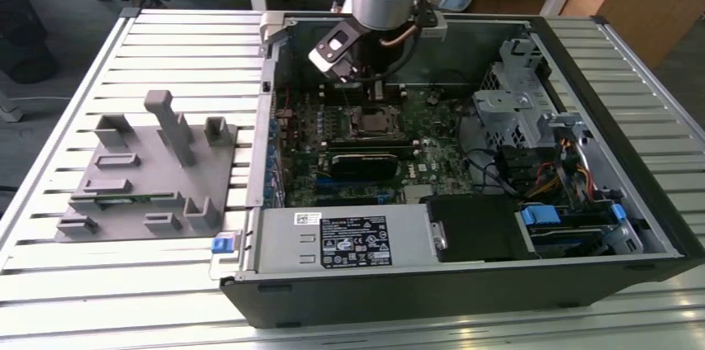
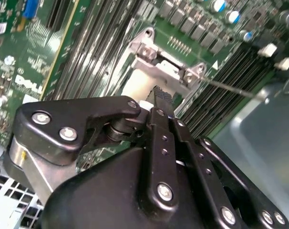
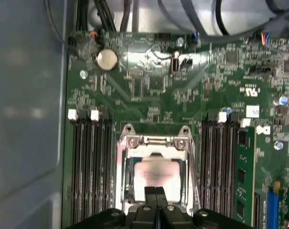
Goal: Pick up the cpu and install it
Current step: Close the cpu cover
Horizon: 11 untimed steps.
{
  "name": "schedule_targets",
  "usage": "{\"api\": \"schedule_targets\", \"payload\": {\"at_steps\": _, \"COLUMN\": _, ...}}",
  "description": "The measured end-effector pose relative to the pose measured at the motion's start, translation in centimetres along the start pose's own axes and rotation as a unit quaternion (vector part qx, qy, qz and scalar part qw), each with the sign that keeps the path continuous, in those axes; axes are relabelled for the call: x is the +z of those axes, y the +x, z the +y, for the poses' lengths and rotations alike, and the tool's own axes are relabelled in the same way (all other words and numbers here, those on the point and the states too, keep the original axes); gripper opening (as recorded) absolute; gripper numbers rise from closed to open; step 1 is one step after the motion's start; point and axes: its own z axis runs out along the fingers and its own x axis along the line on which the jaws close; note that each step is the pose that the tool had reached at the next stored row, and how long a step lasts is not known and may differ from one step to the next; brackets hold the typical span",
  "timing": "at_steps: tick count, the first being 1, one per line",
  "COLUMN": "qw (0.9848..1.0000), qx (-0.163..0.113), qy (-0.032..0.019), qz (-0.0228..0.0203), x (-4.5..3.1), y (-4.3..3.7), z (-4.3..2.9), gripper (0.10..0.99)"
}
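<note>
The cpu (image 3: 156, 171), a flat square chip with a silvery top, lies inside the open metal socket frame (image 3: 154, 143) on the green motherboard. My gripper (image 3: 156, 192) hangs over the chip's edge with its two black fingers pressed together and nothing between them. I cannot tell if the tips touch the chip. In the second wrist view the gripper (image 2: 159, 95) points at the pale cpu (image 2: 134, 86) below the frame's hinge (image 2: 166, 67). In the exterior view the gripper (image 1: 367, 98) sits low inside the computer case, right above the socket (image 1: 369, 124).
Memory slots (image 3: 89, 162) flank the socket, with one green stick (image 3: 240, 176) seated. A drive cage (image 1: 518, 111) and cables fill the case toward the exterior view's right, a power supply (image 1: 342, 238) the front. A grey fixture plate (image 1: 149, 168) stands outside the case.
</note>
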Motion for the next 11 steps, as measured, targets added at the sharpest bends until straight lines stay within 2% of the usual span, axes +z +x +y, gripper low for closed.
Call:
{"api": "schedule_targets", "payload": {"at_steps": 5, "qw": 1.0000, "qx": 0.000, "qy": 0.0000, "qz": 0.0000, "x": 0.38, "y": 0.01, "z": -0.75, "gripper": 0.106}}
{"api": "schedule_targets", "payload": {"at_steps": 11, "qw": 1.0000, "qx": 0.000, "qy": 0.0000, "qz": 0.0000, "x": 1.15, "y": -0.01, "z": -0.86, "gripper": 0.106}}
